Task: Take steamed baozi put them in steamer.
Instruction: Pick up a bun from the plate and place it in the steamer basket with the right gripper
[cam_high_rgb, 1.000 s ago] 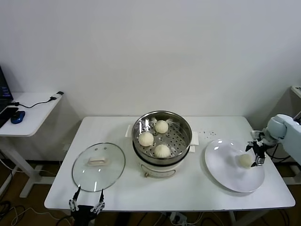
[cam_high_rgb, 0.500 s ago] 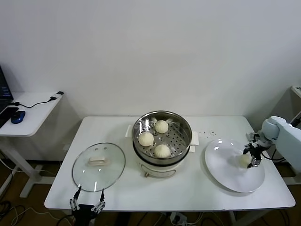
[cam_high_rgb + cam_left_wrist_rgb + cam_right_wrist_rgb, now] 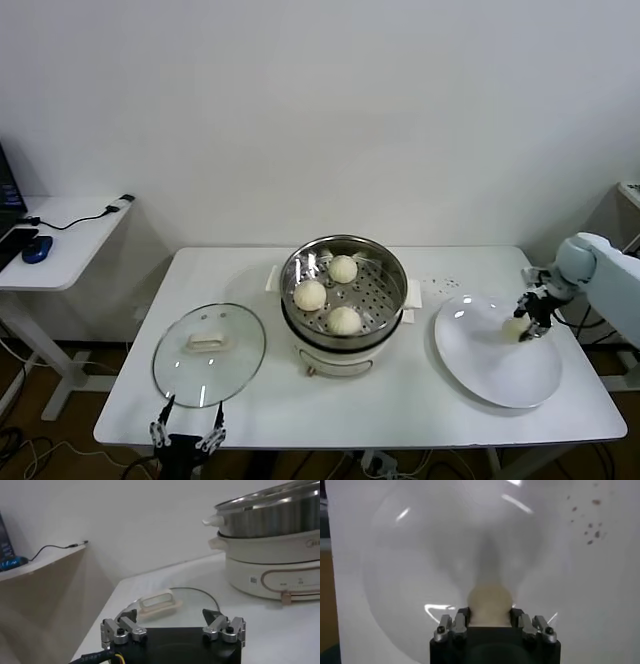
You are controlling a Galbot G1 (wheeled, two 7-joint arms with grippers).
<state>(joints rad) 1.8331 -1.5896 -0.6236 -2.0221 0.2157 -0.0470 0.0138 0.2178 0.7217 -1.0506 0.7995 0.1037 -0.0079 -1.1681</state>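
The steel steamer [image 3: 378, 290] sits on its white cooker base at the table's middle and holds three baozi [image 3: 343, 268], [image 3: 310, 295], [image 3: 345, 320]. My right gripper [image 3: 527, 320] is shut on the fourth baozi [image 3: 514, 327] and holds it just above the white plate [image 3: 497, 370] near its far side. In the right wrist view this baozi [image 3: 490, 600] sits between the fingers [image 3: 462, 619]. My left gripper [image 3: 186, 437] is open and empty at the table's front left edge, also seen in the left wrist view [image 3: 171, 621].
The glass lid [image 3: 209, 345] with a white handle lies on the table left of the steamer, just ahead of my left gripper [image 3: 157, 605]. A side desk [image 3: 60, 235] with a cable stands at the far left. Dark specks [image 3: 590, 530] dot the table beside the plate.
My right gripper has closed on the baozi and moved it up and toward the plate's far side. The left arm has not moved.
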